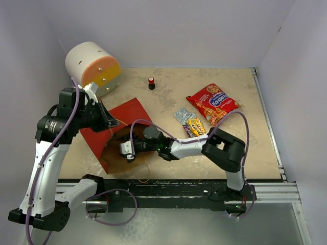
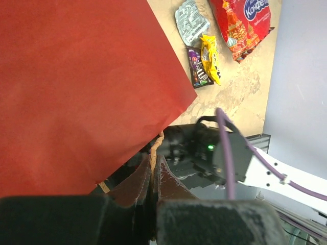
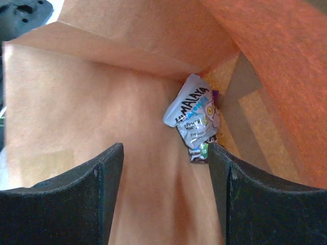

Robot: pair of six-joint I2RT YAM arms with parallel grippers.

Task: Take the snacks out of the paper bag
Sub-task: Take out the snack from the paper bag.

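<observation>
Right gripper [image 3: 164, 151] in paper bag [image 3: 76, 102], silver packet [image 3: 191, 115] inside

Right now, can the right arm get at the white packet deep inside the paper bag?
Probably yes. The right hand is open inside the paper bag, and the white packet lies just ahead at the far end with nothing between. The left hand pinches the bag's cord handle.

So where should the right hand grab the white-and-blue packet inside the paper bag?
Probably its lower end, coming straight in through the mouth of the red paper bag. The small white-and-blue foil packet leans in the far corner fold, that end nearest the open right hand.
</observation>
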